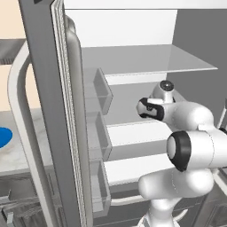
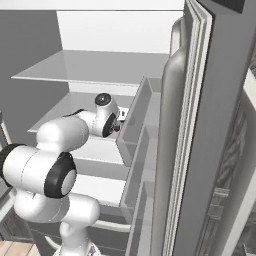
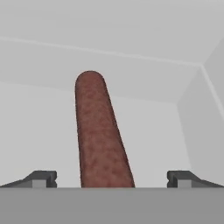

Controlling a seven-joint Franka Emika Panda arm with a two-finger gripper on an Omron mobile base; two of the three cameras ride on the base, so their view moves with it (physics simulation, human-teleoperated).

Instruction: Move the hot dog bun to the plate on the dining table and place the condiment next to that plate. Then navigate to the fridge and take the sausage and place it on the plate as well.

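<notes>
Hand view is showing you the sausage (image 3: 99,131) lying lengthwise on a white shelf (image 3: 39,131) inside the fridge (image 1: 44,111), running straight between the two fingertips (image 3: 41,178) of the end effector (image 3: 111,179), which are standing wide apart on either side with nothing yet gripped. You are lining the hand up along the sausage, apparently so the fingers can close across its narrow width. From the right base view, the arm is reaching deep onto the middle shelf past the open door bins (image 2: 132,130).
</notes>
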